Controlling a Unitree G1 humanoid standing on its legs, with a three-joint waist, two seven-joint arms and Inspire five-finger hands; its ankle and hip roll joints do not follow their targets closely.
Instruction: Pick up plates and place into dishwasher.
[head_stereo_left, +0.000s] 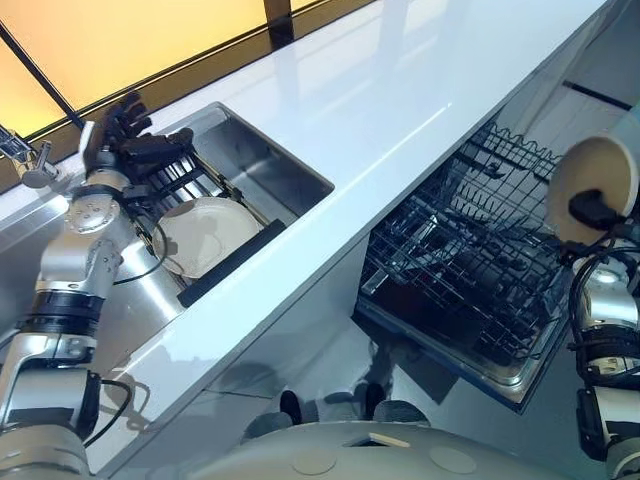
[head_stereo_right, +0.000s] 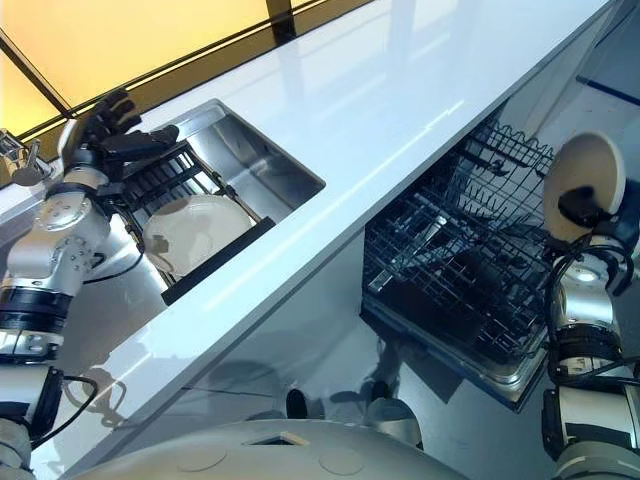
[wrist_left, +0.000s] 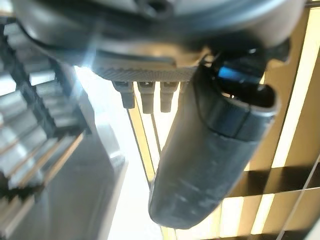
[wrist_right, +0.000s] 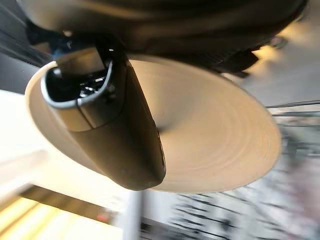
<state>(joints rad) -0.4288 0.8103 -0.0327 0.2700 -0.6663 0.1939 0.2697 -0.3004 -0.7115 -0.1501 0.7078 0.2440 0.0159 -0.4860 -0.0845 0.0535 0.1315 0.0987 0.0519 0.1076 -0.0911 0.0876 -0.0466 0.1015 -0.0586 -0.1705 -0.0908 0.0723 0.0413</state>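
My right hand holds a cream plate up on edge, off to the right of the open dishwasher and above its pulled-out wire rack. In the right wrist view the thumb presses across the plate's face. A second white plate leans in the dark drying rack inside the sink. My left hand hovers above the rack's far end with its fingers relaxed and nothing in them; its thumb stands free.
A long white counter runs between the steel sink and the dishwasher. A tap stands at the sink's far left. The dishwasher door hangs open below the rack.
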